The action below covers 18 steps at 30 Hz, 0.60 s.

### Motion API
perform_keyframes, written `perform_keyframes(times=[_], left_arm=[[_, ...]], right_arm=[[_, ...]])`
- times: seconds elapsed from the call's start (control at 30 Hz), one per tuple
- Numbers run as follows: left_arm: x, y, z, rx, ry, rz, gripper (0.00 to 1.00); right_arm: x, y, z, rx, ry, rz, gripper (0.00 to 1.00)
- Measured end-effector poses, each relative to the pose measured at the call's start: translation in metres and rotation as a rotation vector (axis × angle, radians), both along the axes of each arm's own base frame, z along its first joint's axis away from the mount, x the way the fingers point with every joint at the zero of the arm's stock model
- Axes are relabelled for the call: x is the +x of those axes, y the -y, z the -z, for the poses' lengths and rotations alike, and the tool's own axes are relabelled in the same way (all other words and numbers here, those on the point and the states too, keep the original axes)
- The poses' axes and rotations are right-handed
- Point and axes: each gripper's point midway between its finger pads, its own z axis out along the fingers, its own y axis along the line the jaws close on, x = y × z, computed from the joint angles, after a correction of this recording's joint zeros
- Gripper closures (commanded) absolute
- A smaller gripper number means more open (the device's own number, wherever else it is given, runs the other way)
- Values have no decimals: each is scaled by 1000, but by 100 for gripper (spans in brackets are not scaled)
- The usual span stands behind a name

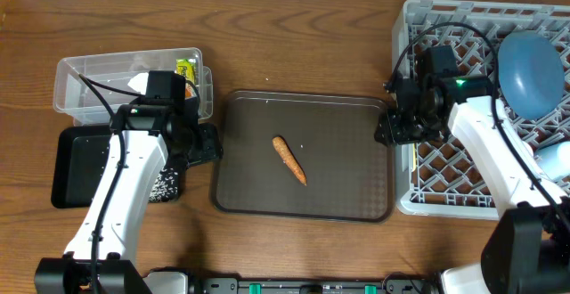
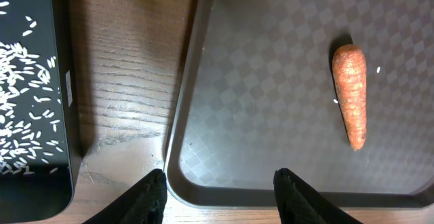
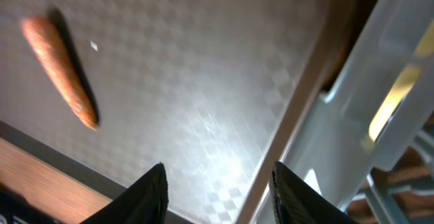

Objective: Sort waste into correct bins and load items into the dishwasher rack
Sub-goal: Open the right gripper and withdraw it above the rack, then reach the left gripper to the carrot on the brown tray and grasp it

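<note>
An orange carrot piece (image 1: 289, 160) (image 2: 350, 95) (image 3: 60, 71) lies in the middle of the brown serving tray (image 1: 356, 196), with a couple of loose rice grains (image 2: 378, 69) beside it. My left gripper (image 1: 209, 142) (image 2: 220, 176) hangs open and empty over the tray's left rim. My right gripper (image 1: 387, 126) (image 3: 218, 170) is open and empty over the tray's right rim, close to the grey dishwasher rack (image 1: 445, 27). The dark blue plate (image 1: 532, 69) stands in the rack. The clear tub (image 1: 89, 80) holds a yellow-green wrapper (image 1: 185, 68) and a white tissue (image 1: 138, 82). Rice (image 2: 20, 108) covers part of the black tray (image 1: 76, 165).
The rack's pale left wall (image 3: 380, 81) rises just right of my right fingers. A strip of bare wooden table (image 2: 129, 81) separates the black tray from the serving tray. My left arm (image 1: 125, 196) crosses over the black tray.
</note>
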Motion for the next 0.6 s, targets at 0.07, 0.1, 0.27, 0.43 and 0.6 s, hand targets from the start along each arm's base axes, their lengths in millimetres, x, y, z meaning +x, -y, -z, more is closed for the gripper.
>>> perform_keyframes(times=[0.07, 0.1, 0.27, 0.43, 0.6], left_arm=[[0, 0, 0, 0, 0, 0, 46], [0, 0, 0, 0, 0, 0, 41], [0, 0, 0, 0, 0, 0, 40], [0, 0, 0, 0, 0, 0, 40], [0, 0, 0, 0, 0, 0, 40]], right_arm=[[-3, 4, 3, -25, -19, 10, 53], [-4, 7, 4, -39, -24, 16, 53], [-6, 16, 7, -91, -38, 47, 52], [-7, 17, 8, -107, -50, 78, 51], [-8, 19, 8, -115, -57, 93, 51]])
